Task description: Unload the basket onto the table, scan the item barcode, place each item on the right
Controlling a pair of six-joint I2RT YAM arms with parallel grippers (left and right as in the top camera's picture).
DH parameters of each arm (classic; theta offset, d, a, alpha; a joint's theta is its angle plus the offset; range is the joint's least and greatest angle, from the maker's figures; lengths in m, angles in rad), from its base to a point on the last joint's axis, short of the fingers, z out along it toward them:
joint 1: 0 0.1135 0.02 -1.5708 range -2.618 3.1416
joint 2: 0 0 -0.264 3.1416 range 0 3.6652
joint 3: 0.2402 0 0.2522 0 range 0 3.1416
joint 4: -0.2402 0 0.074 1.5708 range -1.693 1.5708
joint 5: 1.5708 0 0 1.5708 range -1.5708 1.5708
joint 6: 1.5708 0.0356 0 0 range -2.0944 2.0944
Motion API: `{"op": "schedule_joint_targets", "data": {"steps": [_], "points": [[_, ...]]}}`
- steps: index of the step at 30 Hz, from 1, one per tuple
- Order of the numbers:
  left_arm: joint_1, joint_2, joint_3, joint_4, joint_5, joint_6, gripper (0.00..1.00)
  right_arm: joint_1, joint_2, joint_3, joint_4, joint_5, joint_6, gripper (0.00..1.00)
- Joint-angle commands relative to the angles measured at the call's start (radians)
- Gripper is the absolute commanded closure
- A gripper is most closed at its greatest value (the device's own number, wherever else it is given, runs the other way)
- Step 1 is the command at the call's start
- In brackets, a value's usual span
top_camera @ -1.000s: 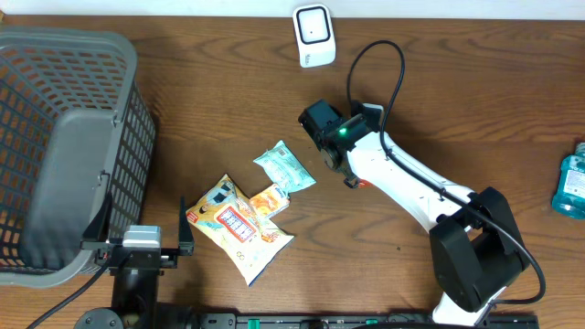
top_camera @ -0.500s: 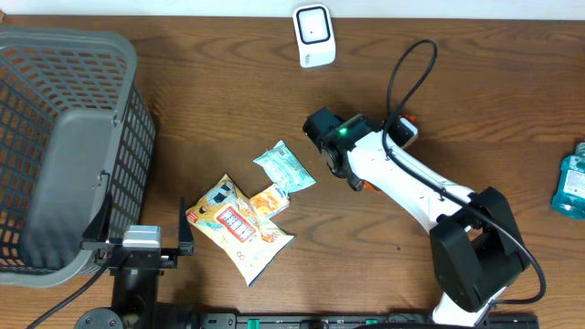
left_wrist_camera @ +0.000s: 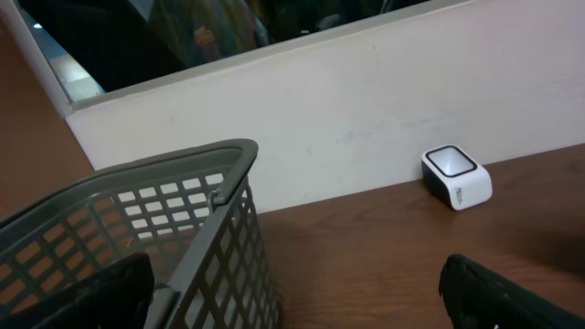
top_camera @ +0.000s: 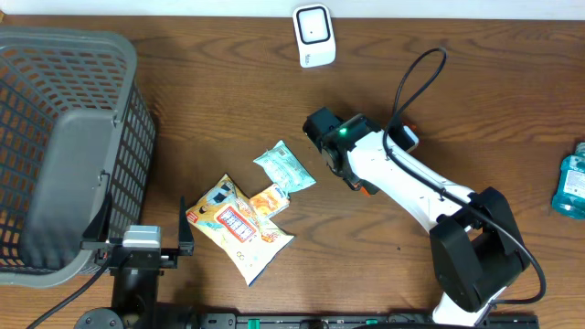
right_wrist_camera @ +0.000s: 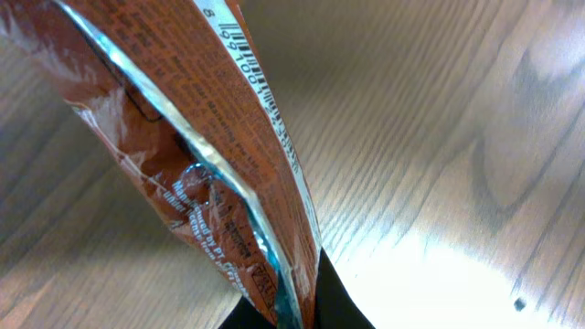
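An orange-brown snack packet point(right_wrist_camera: 210, 137) fills the right wrist view, pinched at its lower end by my right gripper point(right_wrist_camera: 292, 306), which is shut on it above the wooden table. A barcode point(right_wrist_camera: 260, 96) runs along the packet's upper right edge. The white scanner point(top_camera: 313, 35) stands at the table's far edge, also seen as the scanner point(left_wrist_camera: 457, 176) in the left wrist view. My right arm point(top_camera: 384, 169) reaches over the table's middle. My left gripper point(top_camera: 146, 242) rests at the near left beside the basket, its fingers point(left_wrist_camera: 101, 292) wide apart and empty.
A grey mesh basket point(top_camera: 64, 137) fills the left side. A teal packet point(top_camera: 284, 169), a small orange packet point(top_camera: 271, 200) and a yellow snack bag point(top_camera: 239, 227) lie at the table's middle. A blue bottle point(top_camera: 572, 183) stands at the right edge.
The right arm's wrist end and its cable loop have swung to the right and slightly toward me. The left arm and the packets on the table have not moved.
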Motion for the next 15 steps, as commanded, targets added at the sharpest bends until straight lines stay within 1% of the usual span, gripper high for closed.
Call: {"op": "schedule_joint_targets", "data": {"steps": [1, 2, 3, 5, 7, 9, 11, 15], "points": [[-0.004, -0.002, 0.005, 0.005, 0.010, -0.016, 0.00, 0.002, -0.001, 0.002, 0.005, -0.229, 0.233, 0.99], [-0.004, -0.002, 0.005, 0.005, 0.009, -0.016, 0.00, 0.002, -0.001, 0.002, 0.006, -0.347, 0.346, 0.99], [-0.004, -0.002, 0.005, 0.005, 0.009, -0.016, 0.00, 0.001, -0.001, 0.002, 0.016, -0.431, 0.383, 0.99], [-0.004, -0.002, 0.005, 0.005, 0.010, -0.016, 0.00, -0.003, -0.001, 0.002, 0.089, -0.546, 0.382, 0.99], [-0.004, -0.002, 0.005, 0.005, 0.009, -0.016, 0.00, -0.008, -0.001, 0.002, 0.198, -0.696, 0.383, 0.99], [-0.004, -0.002, 0.005, 0.005, 0.010, -0.016, 0.00, -0.012, -0.001, 0.002, 0.282, -0.756, 0.383, 0.99], [-0.004, -0.002, 0.005, 0.005, 0.009, -0.016, 0.00, -0.019, -0.001, 0.002, 0.343, -0.772, 0.383, 0.99], [-0.004, -0.002, 0.005, 0.005, 0.010, -0.016, 0.00, -0.029, -0.001, 0.002, 0.377, -0.797, 0.383, 0.99]]}}
